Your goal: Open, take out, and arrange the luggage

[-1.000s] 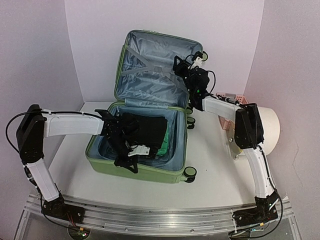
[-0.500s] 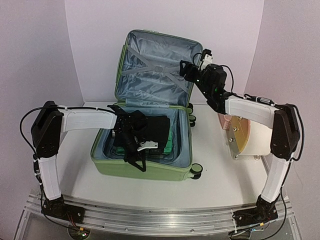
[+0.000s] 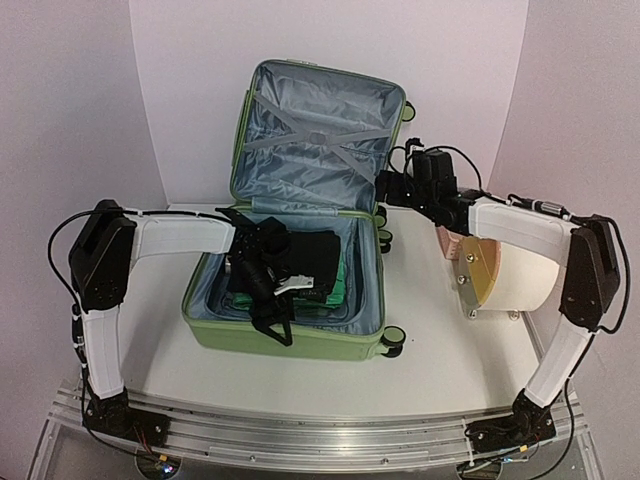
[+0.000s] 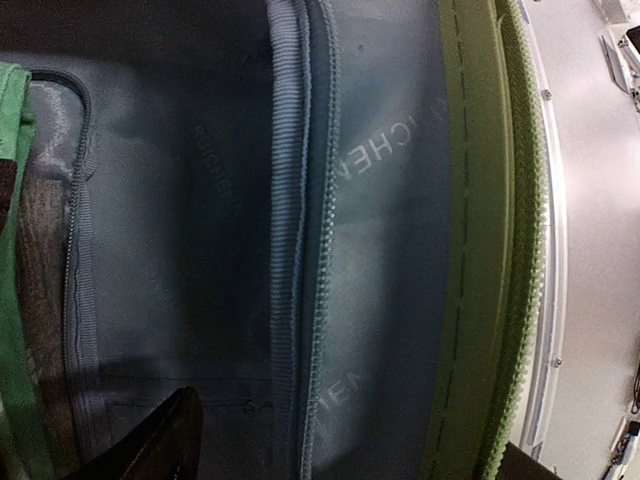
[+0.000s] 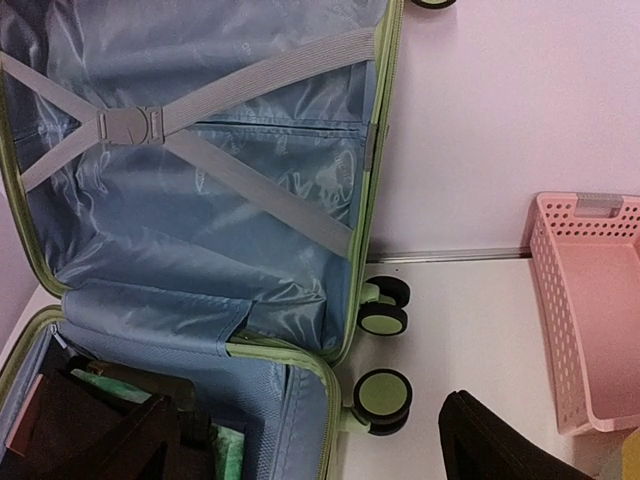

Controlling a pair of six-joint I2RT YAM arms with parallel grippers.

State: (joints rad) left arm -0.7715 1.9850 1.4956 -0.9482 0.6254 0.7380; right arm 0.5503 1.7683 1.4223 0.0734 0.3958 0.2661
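Luggage (image 3: 300, 190) is lying open on the bench (image 3: 440, 350); left hand (image 4: 350, 455) is hovering spread inside its near rim, right hand (image 3: 388, 187) spread beside wheels (image 3: 381, 240).

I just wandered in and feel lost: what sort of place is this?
Probably a robotics test booth: a left arm and a right arm stand mounted on a metal rail at a white table, plain pale walls box it in, and an open green suitcase sits on it.
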